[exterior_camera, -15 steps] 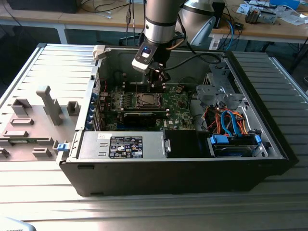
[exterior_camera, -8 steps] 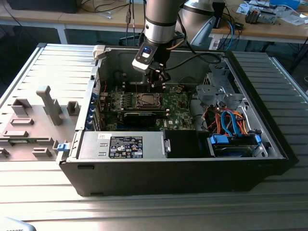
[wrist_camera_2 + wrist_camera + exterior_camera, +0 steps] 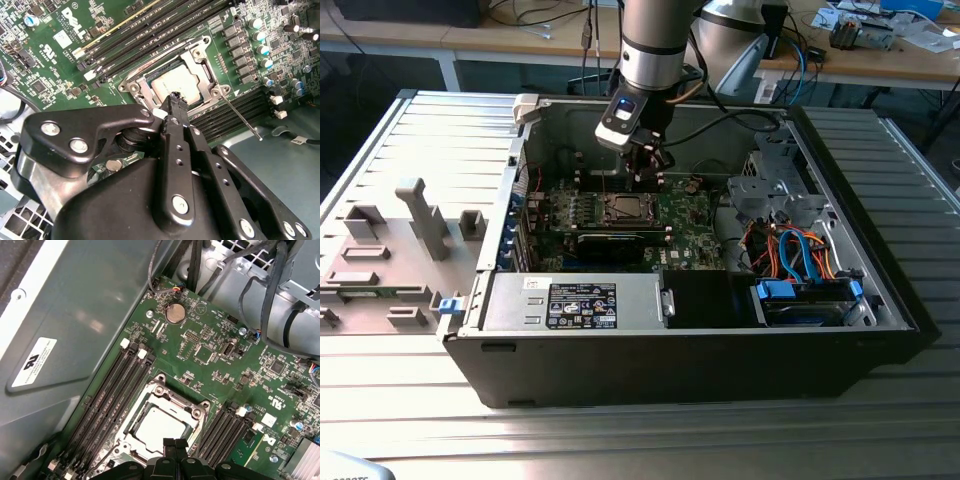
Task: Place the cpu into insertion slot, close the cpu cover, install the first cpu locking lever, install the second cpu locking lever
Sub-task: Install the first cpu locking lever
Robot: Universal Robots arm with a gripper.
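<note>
The gripper (image 3: pixel 175 100) is pinched shut and empty, hovering at the cpu cover (image 3: pixel 197 62) edge. The cpu (image 3: pixel 165 85) sits underneath, and a loose locking lever (image 3: pixel 240 116) juts diagonally off the cover's corner, just beside the tip.

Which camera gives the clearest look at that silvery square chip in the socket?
The first wrist view: the cpu lies almost wholly uncovered, framed by the cpu cover. In the second wrist view the gripper overlaps one corner; in the exterior view the cpu looks tiny.
</note>
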